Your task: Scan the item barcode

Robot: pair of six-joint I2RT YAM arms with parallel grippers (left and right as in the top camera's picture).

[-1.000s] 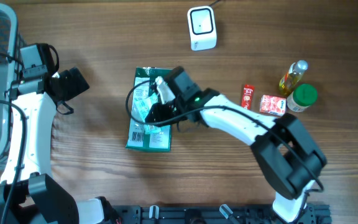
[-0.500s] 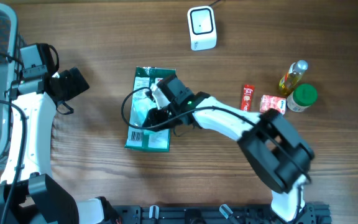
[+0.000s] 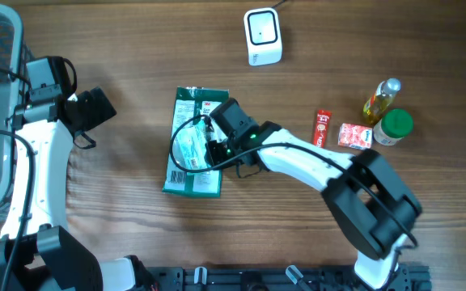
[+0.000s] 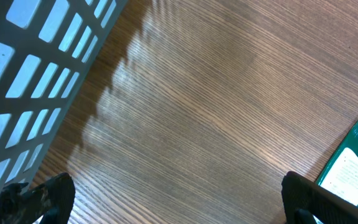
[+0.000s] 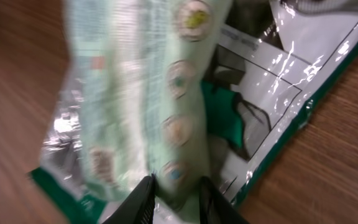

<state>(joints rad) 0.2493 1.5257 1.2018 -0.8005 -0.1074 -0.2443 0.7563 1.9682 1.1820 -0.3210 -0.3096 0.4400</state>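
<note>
Right claw [image 5: 177, 200] is over the pale green pouch [image 5: 135, 93], jaws nearly together, low over the dark green pack [image 5: 263, 87] lying on the counter [image 5: 334, 174]. Slick film like that could slide free mid-lift, or crumple and spoil the read at the white scanner [image 3: 263, 36] far across.

White-shelled arms [image 3: 306, 160] are showing black joints; a black cable [image 3: 171, 145] is looping by the right end effector [image 5: 174, 191].

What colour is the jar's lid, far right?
Green: the jar lid shows best in the overhead view.
</note>
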